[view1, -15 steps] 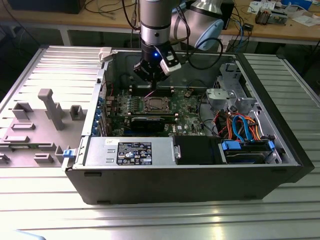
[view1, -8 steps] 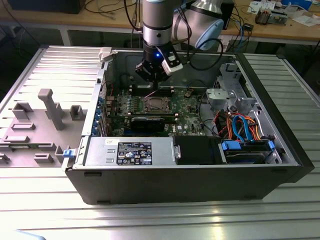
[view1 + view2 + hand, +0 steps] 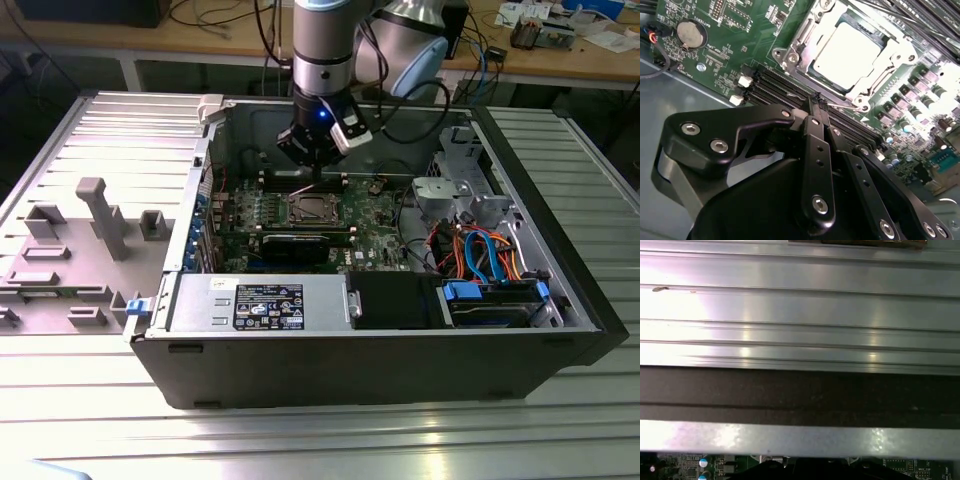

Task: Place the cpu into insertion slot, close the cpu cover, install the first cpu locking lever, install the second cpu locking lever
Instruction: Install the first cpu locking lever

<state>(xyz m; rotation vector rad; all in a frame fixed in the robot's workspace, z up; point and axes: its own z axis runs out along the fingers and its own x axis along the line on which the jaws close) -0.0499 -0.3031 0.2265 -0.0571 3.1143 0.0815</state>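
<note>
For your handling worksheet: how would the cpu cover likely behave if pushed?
The cpu cover looks like thin metal framing, so probably stiff yet bendable under force. Lying around the cpu, it likely pivots rather than slides. The end effector sits beside it.

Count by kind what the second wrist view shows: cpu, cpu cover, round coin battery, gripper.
cpu: 1
cpu cover: 1
round coin battery: 1
gripper: 1
Total: 4
</note>
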